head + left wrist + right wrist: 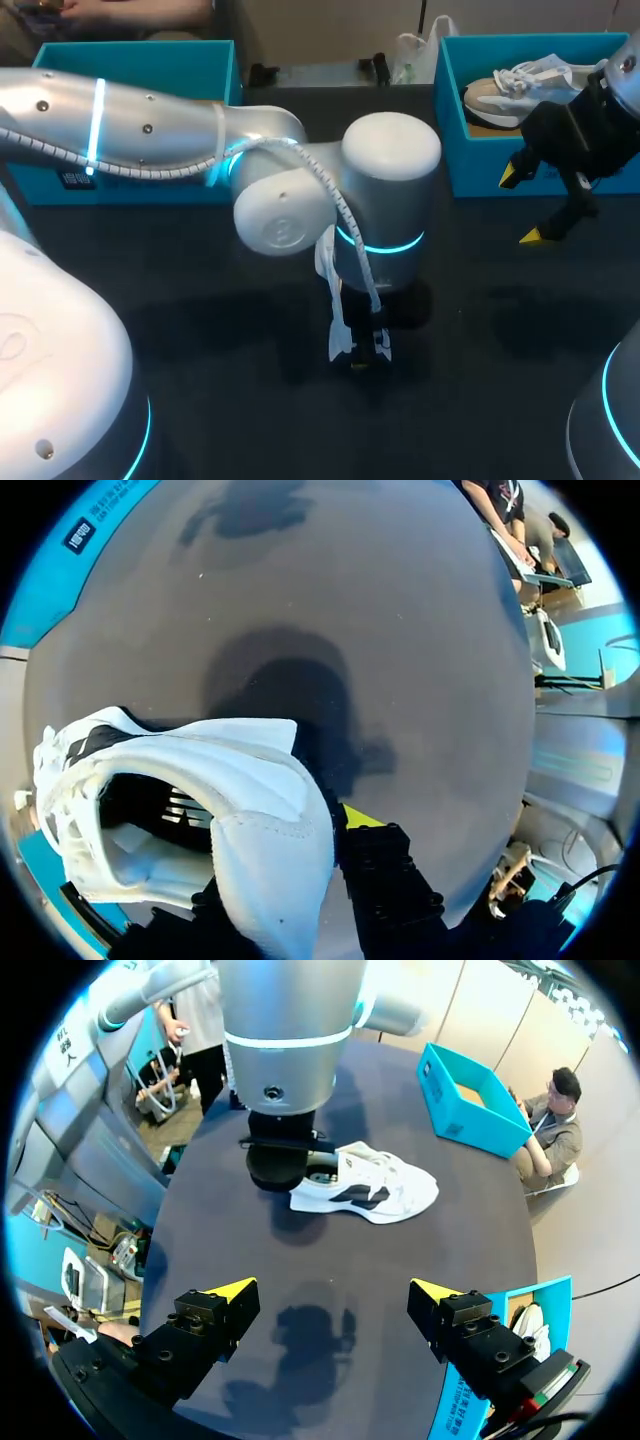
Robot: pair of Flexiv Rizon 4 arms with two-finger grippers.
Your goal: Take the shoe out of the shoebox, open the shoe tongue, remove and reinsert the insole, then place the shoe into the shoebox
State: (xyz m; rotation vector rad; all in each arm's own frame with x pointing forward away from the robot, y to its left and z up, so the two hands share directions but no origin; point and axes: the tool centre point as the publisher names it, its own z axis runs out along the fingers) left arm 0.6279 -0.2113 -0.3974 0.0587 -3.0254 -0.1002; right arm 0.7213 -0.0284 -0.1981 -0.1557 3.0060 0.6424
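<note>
Left claw point(360, 355), at mid-bench, clenched on the heel of the white shoe point(372, 1185); shoe lying on the dark bench point(200, 300), outside any box; right claw point(332, 1295) released, hovering at far right beside the blue shoebox point(470, 150), which holds a second shoe point(515, 88); another blue box point(130, 180) at far left.

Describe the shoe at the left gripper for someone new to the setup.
Mid dark table, the left gripper points straight down. The white shoe lies on the table under it, heel in that gripper. Unlike the grey-white shoe in the right teal box, it is out of any box and has black side marks.
</note>
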